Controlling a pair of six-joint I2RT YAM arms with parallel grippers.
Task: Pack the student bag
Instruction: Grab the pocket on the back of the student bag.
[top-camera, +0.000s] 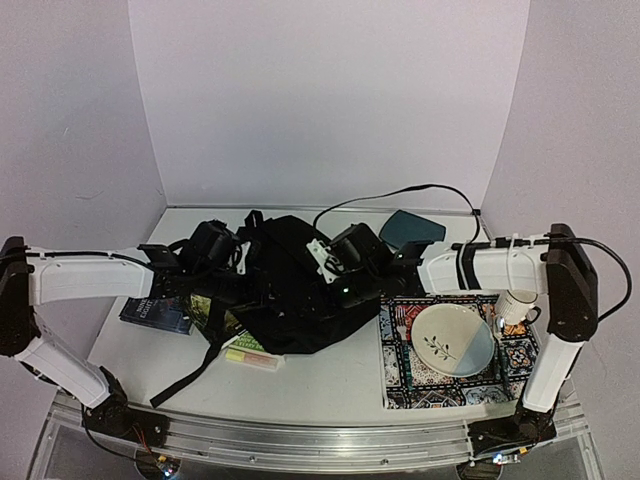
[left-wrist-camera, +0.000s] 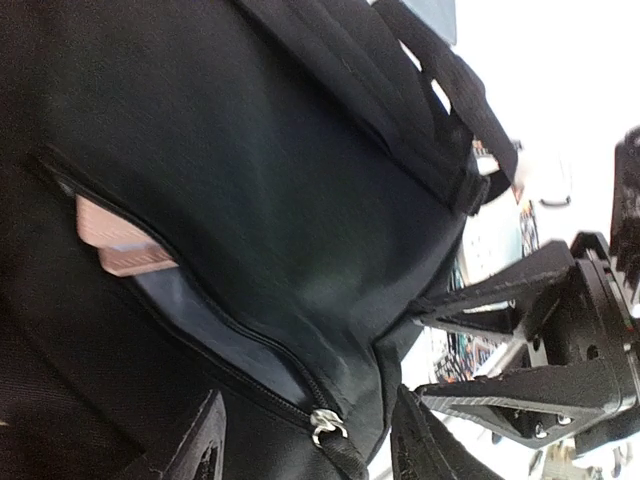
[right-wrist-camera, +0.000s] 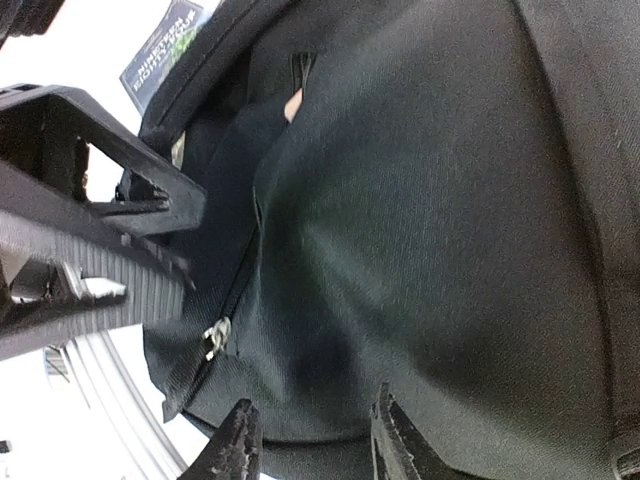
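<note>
The student bag (top-camera: 290, 290) lies in the middle of the table (top-camera: 330, 390), and its zipper (left-wrist-camera: 322, 424) is partly open with something pink (left-wrist-camera: 115, 240) showing inside. The left gripper (left-wrist-camera: 310, 445) and the right gripper (right-wrist-camera: 310, 445) are close beside it, both with fingers apart, holding nothing. A blue book (top-camera: 155, 312) and a pen case (top-camera: 252, 357) lie outside it, so packing looks only partly done.

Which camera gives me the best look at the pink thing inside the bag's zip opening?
Left wrist: the pink thing shows large in the bag's open zip. Right wrist catches only a sliver; the top view doesn't show it.
</note>
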